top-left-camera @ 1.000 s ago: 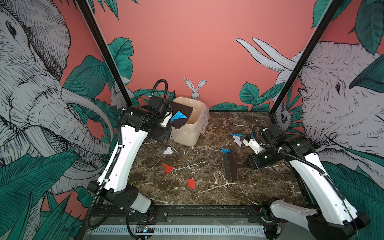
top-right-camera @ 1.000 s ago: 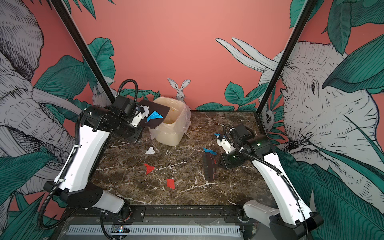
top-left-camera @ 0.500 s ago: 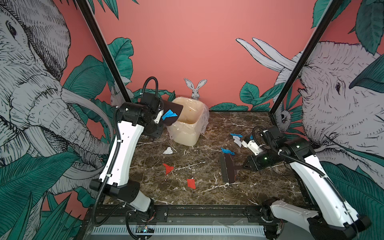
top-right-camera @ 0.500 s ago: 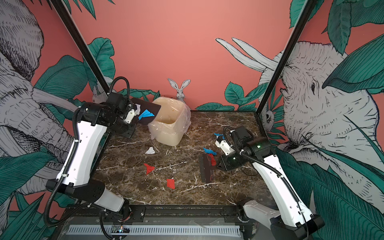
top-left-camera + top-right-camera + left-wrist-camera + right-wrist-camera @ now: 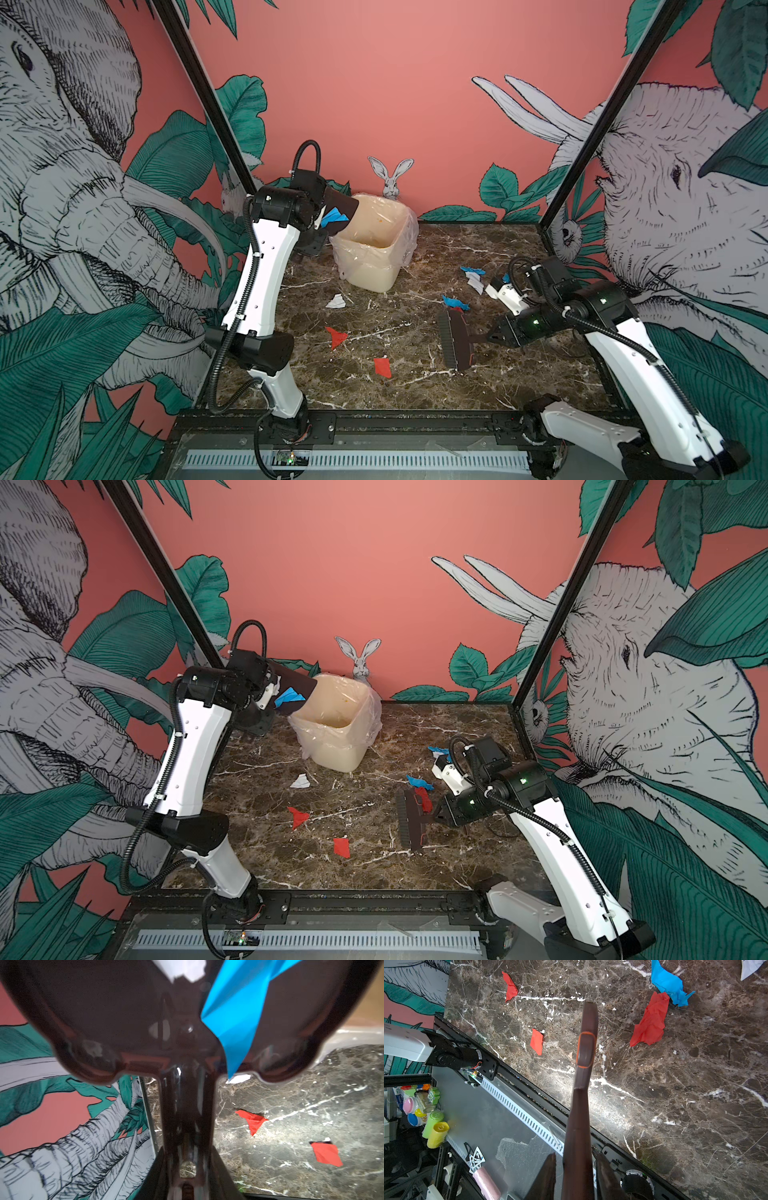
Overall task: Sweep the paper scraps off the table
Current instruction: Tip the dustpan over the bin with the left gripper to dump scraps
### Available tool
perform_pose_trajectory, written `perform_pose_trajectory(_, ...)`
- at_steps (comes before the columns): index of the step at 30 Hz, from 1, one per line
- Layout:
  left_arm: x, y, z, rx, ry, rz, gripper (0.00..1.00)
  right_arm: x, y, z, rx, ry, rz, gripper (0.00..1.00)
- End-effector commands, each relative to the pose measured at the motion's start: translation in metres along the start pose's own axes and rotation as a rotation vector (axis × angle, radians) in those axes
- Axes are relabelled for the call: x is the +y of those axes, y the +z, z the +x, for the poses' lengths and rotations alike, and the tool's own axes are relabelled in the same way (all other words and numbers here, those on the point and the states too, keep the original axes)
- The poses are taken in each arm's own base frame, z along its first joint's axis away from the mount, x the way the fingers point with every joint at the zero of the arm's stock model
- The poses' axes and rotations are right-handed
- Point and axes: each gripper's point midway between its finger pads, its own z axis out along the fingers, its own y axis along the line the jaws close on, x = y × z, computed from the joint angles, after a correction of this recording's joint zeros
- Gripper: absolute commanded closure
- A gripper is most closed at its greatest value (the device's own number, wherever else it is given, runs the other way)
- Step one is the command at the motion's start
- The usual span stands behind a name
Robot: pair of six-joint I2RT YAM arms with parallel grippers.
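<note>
my left claw (image 5: 187, 1159) pinches dustpan (image 5: 343, 203), blue scrap (image 5: 334, 216) on it | my right claw (image 5: 576, 1159) pinches brush (image 5: 586, 1049), paper scraps (image 5: 650, 1022) beside its head

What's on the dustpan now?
A blue paper scrap and part of a white scrap lie on the dustpan. Its front edge runs out of the wrist view, and anything under the blue scrap is covered.

A robot test cell in a lab. A marble-pattern table (image 5: 519, 374) is boxed in by a black frame (image 5: 201, 83) and jungle-print panels (image 5: 62, 166). A left arm (image 5: 266, 270) and right arm (image 5: 631, 365) are bolted to its front rail (image 5: 415, 424). Bag rolls (image 5: 438, 1134) and jars (image 5: 424, 1101) are stored alongside.
</note>
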Motion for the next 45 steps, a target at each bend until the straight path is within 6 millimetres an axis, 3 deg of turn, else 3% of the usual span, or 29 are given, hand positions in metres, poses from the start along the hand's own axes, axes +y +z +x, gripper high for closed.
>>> perform_pose_trajectory(1, 0.008, -0.009, 0.007, 0.03, 0.078, -0.085, 1.0, 0.006, -0.003, 0.003, 0.003, -0.006, -0.027, 1.0)
perform_pose_trajectory(7, 0.004, -0.008, -0.011, 0.002, 0.143, -0.13, 1.0, 0.006, -0.004, 0.005, 0.015, -0.003, -0.022, 1.0)
perform_pose_trajectory(29, -0.001, 0.003, -0.038, 0.0, 0.377, -0.31, 1.0, 0.008, -0.003, -0.003, 0.043, 0.019, -0.038, 1.0)
perform_pose_trajectory(39, -0.015, 0.003, -0.068, -0.05, 0.555, -0.431, 1.0, 0.008, -0.004, -0.003, 0.051, 0.022, -0.034, 1.0)
perform_pose_trajectory(45, -0.013, -0.002, -0.085, -0.05, 0.665, -0.585, 1.0, 0.007, -0.004, -0.001, 0.056, 0.025, -0.027, 1.0)
